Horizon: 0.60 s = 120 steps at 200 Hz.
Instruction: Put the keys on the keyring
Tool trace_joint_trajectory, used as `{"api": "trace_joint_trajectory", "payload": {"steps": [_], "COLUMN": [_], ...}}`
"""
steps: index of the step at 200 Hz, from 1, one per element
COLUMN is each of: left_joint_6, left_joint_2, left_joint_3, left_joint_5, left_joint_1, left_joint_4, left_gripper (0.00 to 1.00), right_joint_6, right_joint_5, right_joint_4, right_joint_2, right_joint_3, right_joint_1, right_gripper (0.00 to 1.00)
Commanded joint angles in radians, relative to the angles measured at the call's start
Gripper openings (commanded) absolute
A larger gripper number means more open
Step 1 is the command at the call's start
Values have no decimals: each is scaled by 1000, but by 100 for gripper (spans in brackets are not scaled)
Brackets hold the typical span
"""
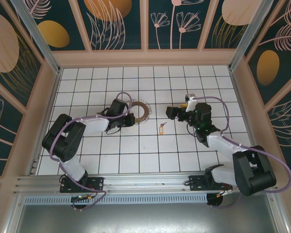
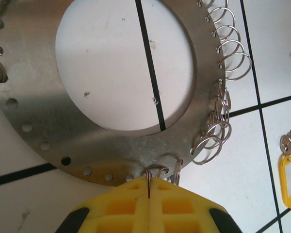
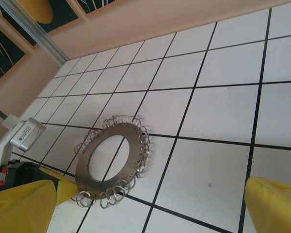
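Note:
The keyring is a flat metal ring with a fringe of wire loops, lying on the tiled floor at centre. In the left wrist view the keyring spreads across the top, and my left gripper is shut on one wire loop at its near rim. From above, the left gripper sits at the ring's lower left edge. The keys, a yellow tag with a small metal key, lie on the floor right of the ring, also visible as the keys. My right gripper is open with nothing in it, and the keyring lies ahead of the right gripper.
White tiles with black grout cover the floor. Beige-framed dark teal walls enclose it at the back and sides. Both arms reach in from the near edge, and open tiles lie between them.

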Motion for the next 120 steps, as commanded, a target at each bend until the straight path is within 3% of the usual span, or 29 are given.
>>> {"api": "trace_joint_trajectory", "payload": {"steps": [1, 77, 120], "left_joint_6": [58, 147, 193], "left_joint_2": [-66, -166, -215], "left_joint_3": [-16, -3, -1], "left_joint_5": [-32, -130, -170], "left_joint_1": [-9, -10, -11], "left_joint_4": [-36, -141, -171], "left_gripper": [0, 0, 0], "right_joint_6": [-29, -71, -85], "right_joint_5": [-13, -41, -98], "right_joint_4": [3, -25, -3], "right_joint_2": [-47, -85, -87], "right_joint_3": [-13, -17, -13], "right_joint_1": [-5, -4, -4], "right_gripper": [99, 93, 84]}}
